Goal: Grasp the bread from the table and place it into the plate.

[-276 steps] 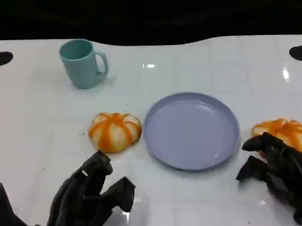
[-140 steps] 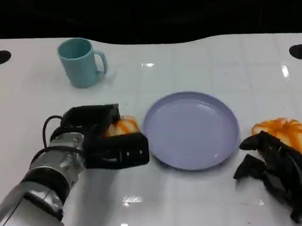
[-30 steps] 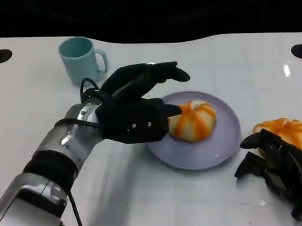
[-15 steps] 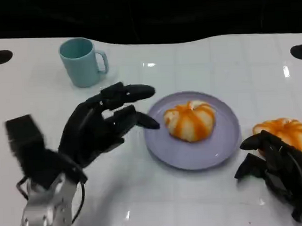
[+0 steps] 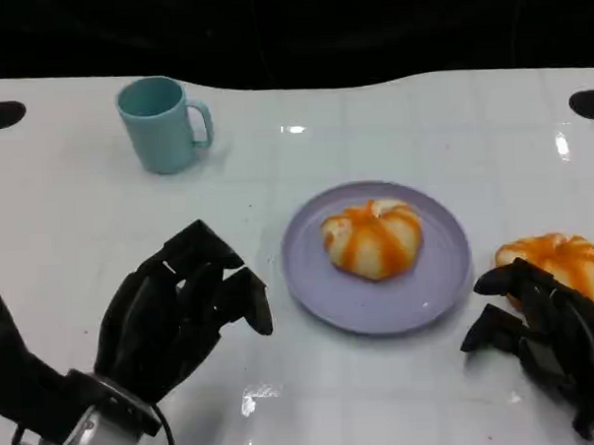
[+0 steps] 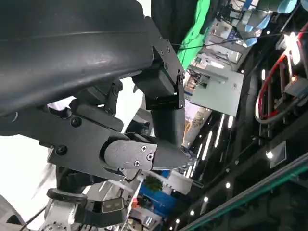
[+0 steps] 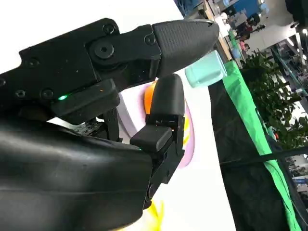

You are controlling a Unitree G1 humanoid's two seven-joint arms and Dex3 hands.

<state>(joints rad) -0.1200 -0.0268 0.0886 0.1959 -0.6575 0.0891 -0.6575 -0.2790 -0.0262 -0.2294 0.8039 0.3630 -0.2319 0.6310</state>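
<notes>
An orange-striped bread (image 5: 374,239) lies on the lavender plate (image 5: 380,306) at mid table, with nothing touching it. My left hand (image 5: 179,316) is raised at the near left, well apart from the plate, fingers loosely spread and holding nothing. In the left wrist view the left hand (image 6: 120,144) is bare too. A second striped bread (image 5: 557,259) sits on the table to the right of the plate. Just in front of it my right hand (image 5: 547,342) rests, holding nothing. The right wrist view looks past the right hand (image 7: 144,72) to the plate (image 7: 186,139).
A teal mug (image 5: 161,123) stands at the far left of the table, also seen as the mug (image 7: 207,68) in the right wrist view. Dark round holes mark the table's far corners. Bare white table lies between my left hand and the plate.
My left hand has let go of the bread on the plate and drawn back to the near left. The right hand and the second bread have stayed put.
</notes>
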